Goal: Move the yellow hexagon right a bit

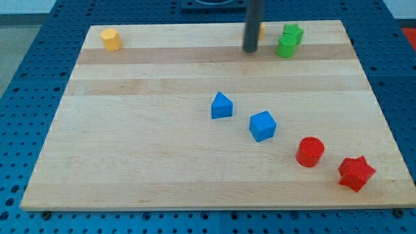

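A yellow hexagon-like block [110, 39] stands at the board's top left corner. My tip [250, 51] rests on the board near the top edge, right of centre, far to the right of that block. A second yellow block [261, 30] shows only as a sliver just behind the rod's right side, and its shape cannot be made out.
A green star [293, 32] and a green cylinder-like block [286, 46] sit touching just right of my tip. A blue triangular block [221, 105] and a blue cube [262, 125] lie mid-board. A red cylinder [310, 151] and a red star [356, 173] lie at the bottom right.
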{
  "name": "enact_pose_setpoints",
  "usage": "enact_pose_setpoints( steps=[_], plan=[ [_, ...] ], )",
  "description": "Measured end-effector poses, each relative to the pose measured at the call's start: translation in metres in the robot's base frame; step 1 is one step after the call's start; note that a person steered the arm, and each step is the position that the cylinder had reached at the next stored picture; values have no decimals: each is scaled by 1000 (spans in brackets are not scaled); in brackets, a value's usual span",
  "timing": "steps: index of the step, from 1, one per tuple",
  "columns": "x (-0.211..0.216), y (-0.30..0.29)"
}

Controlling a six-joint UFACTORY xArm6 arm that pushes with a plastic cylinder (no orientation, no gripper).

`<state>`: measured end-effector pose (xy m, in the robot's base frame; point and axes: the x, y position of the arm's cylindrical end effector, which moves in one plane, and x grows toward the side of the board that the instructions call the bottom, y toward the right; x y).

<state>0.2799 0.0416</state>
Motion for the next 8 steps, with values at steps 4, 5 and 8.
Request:
enact_pose_setpoints(
  steps=[4,5,8],
  plan=[
    [9,-265],
    [9,-312],
    [-30,-327]
  ],
)
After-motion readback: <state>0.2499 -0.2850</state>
